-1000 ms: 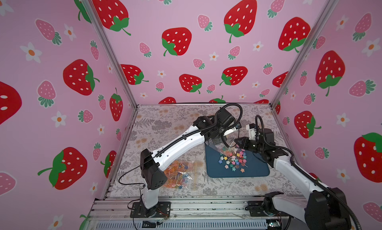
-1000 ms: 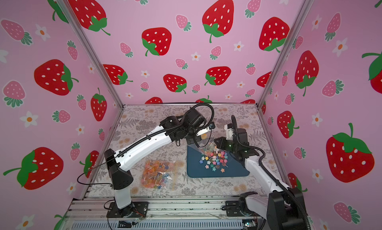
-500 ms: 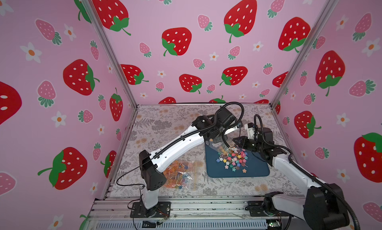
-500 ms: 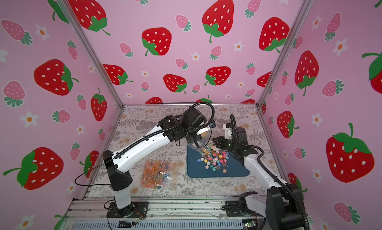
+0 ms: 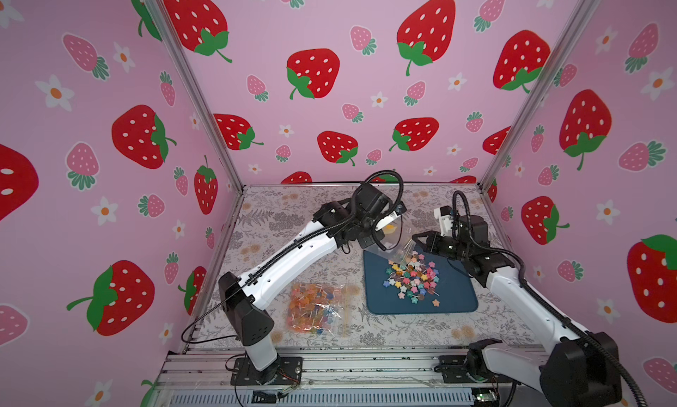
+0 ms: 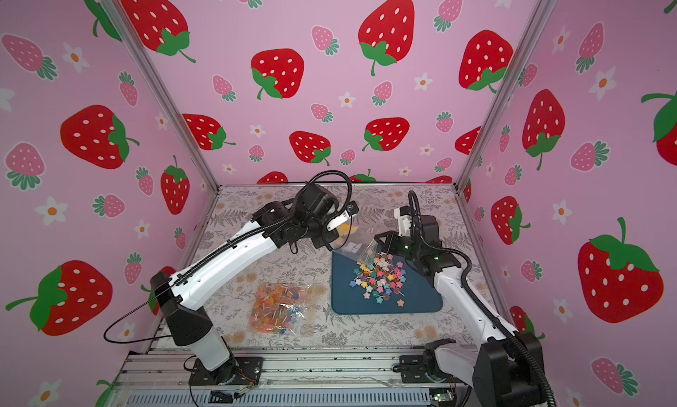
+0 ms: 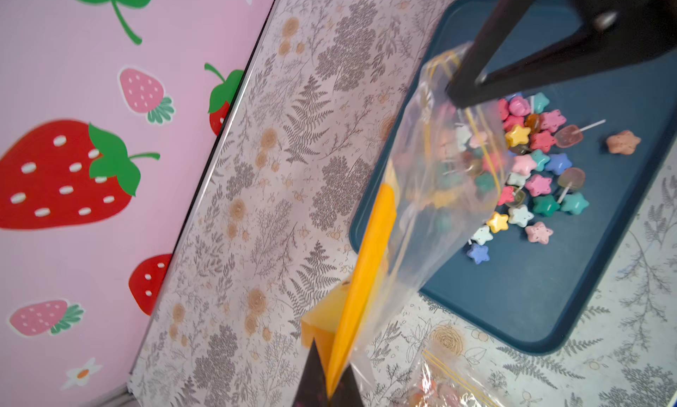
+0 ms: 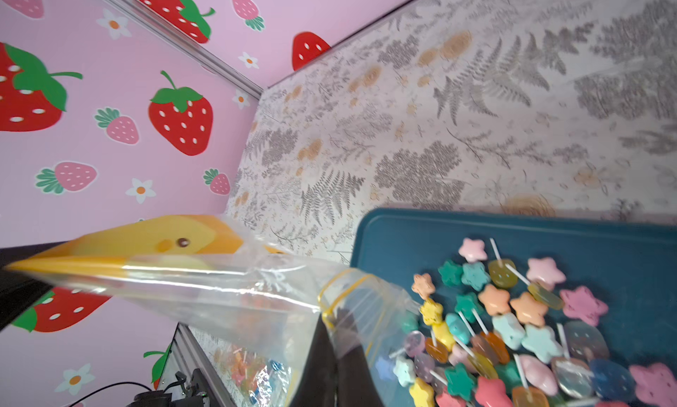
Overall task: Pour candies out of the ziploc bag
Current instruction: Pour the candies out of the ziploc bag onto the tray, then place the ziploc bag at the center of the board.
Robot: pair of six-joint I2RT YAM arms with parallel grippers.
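Clear plastic ziploc bag (image 5: 397, 241), tilted to pour
Left gripper (image 5: 388, 228) clamped on its raised bottom, right gripper (image 5: 417, 238) on mouth; multicoloured star-shaped candies (image 5: 412, 277) heaped beneath

Materials as I see them
Bag (image 7: 439, 203): clear, glossy plastic film. Candies (image 7: 538, 185): smooth, glossy. Tray (image 7: 531, 295): smooth, matt blue.

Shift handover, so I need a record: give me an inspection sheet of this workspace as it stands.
Surface: floral-print table carrying a blue tray.
Job's things: ziploc bag held tilted above the tray; candies heaped on it.
Clutter: second bag, full of sweets, lying on the table.
Grippers: left gripper and right gripper each shut on the ziploc bag.
Cables: black cable looping loose by left arm's base.
Surroundings: pink strawberry-print walls.
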